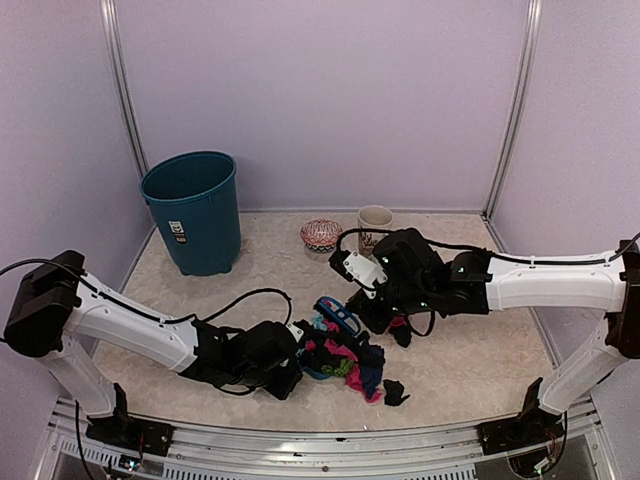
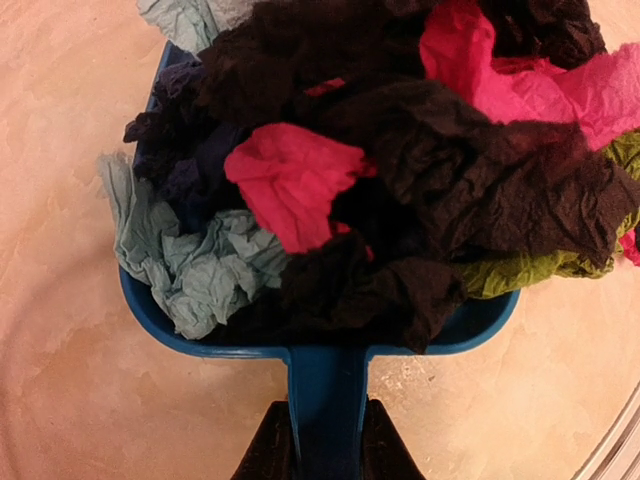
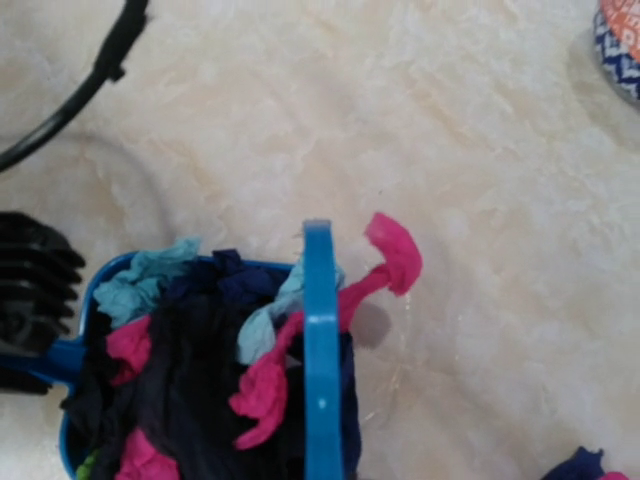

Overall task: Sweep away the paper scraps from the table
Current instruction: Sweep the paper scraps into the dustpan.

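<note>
Paper scraps (image 2: 400, 180) in pink, black, light blue, navy and green fill the blue dustpan (image 2: 200, 340), heaped above its rim and spilling past its far edge. The left gripper (image 2: 327, 445) sits at the left edge of the heap. Its two dark fingers (image 2: 268, 450) are pressed against either side of the dustpan's handle, pinching it. The pan lies flat on the table (image 2: 70, 400).

In the top view the pile sits near the front middle of the table, between the two grippers, with the left gripper (image 1: 285, 368) at its left edge. The right gripper (image 1: 368, 312) is just beyond and to the right of the heap. It grips the blue brush (image 3: 320, 350) by its near end, though its own fingers stay out of the wrist view. The brush stands on edge over the pan's right side.

One pink scrap (image 3: 395, 255) trails past the brush onto bare table. A black scrap (image 1: 395, 392) lies apart, in front of the pile.

At the back stand a teal bin (image 1: 192, 212), a patterned bowl (image 1: 321, 236) and a mug (image 1: 375, 228).
</note>
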Motion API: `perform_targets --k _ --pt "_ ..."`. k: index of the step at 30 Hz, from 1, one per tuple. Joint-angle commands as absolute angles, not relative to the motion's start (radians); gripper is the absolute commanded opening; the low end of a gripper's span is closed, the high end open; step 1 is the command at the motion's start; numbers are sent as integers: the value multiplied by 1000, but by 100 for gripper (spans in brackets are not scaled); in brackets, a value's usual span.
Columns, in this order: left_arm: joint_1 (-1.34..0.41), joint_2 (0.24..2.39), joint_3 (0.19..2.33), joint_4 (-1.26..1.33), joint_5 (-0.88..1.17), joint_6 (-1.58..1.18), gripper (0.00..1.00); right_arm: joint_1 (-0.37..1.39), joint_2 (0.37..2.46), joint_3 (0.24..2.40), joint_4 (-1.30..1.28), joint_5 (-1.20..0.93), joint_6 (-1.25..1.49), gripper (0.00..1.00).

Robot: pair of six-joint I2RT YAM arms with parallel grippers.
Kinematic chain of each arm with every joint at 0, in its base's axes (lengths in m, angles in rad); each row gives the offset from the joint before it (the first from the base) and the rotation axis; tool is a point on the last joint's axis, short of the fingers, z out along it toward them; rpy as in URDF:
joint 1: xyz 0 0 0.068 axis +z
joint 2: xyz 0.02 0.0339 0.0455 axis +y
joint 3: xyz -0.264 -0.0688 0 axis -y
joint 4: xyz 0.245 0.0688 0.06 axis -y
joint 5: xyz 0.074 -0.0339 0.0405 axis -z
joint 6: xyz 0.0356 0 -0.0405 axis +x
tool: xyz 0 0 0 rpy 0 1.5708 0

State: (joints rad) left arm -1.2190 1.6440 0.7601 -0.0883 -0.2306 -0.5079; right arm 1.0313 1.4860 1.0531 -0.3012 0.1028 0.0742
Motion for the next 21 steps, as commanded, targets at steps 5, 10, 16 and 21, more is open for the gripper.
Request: perform_targets --k 5,10,16,21 --pt "-1248 1591 729 -40 -327 -508 0 1040 1441 1063 -315 131 94 0" --pt "-1253 1540 719 -40 -373 -498 0 1041 1431 1061 -319 142 95 0" --pt "-1253 1499 712 -52 -409 -494 0 1040 1414 1060 -316 159 99 0" --pt "-1258 1459 696 -39 -438 -496 0 1040 1380 1063 -307 196 111 0"
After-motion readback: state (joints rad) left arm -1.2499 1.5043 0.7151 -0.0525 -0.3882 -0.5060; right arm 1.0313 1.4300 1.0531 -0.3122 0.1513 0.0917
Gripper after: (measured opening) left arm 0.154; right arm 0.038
